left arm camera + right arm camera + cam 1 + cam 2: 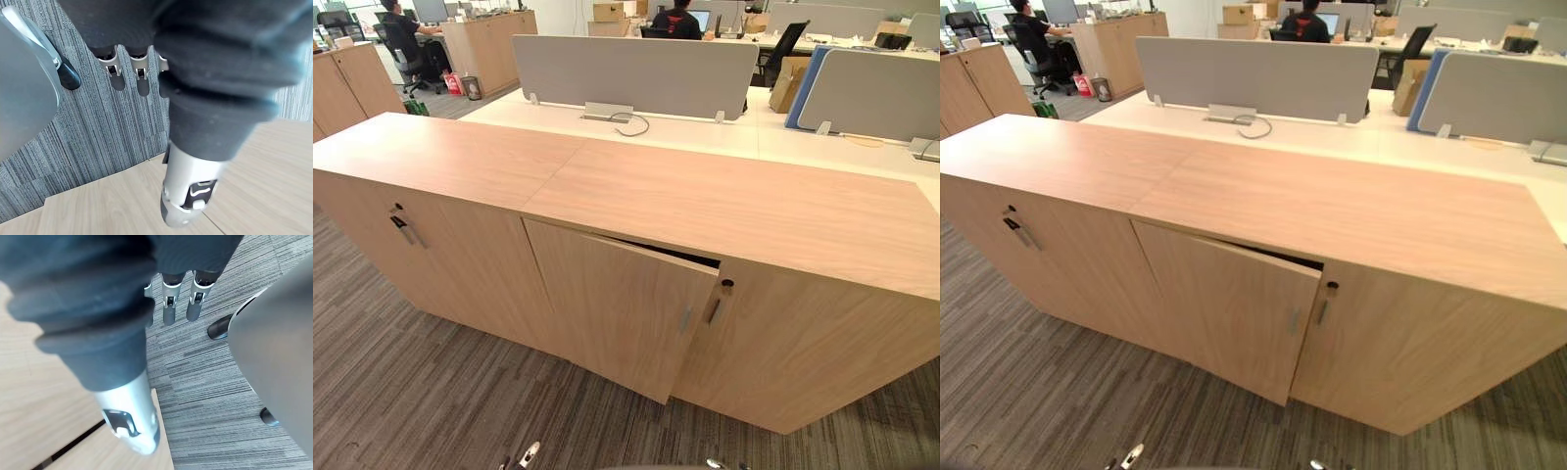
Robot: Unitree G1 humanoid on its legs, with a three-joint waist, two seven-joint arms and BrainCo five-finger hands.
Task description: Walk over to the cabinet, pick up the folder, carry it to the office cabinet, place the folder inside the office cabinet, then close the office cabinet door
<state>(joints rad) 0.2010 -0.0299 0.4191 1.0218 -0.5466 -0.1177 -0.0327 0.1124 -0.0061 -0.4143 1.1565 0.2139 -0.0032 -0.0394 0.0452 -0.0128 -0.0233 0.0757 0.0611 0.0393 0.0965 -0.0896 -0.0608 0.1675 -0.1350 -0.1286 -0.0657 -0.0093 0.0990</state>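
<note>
Two hands hung low over the carpet (411,392): the left hand (139,78) and the right hand (168,308) each had fingers straight and relaxed, gripping nothing. Just ahead stood the cabinet (724,211). Its middle door (617,318) was ajar, the handle (685,319) side swung out toward the robot, with a dark gap under the top. Where the folder lay I could not tell; with both hands empty, it was probably inside, behind that door. Beyond stood grey screens (631,73) and seated people (677,22). The risk lay in the closing push. A hand rising from so low could catch the door's free edge and swing it wider, or a folder jutting out could stop it short.
</note>
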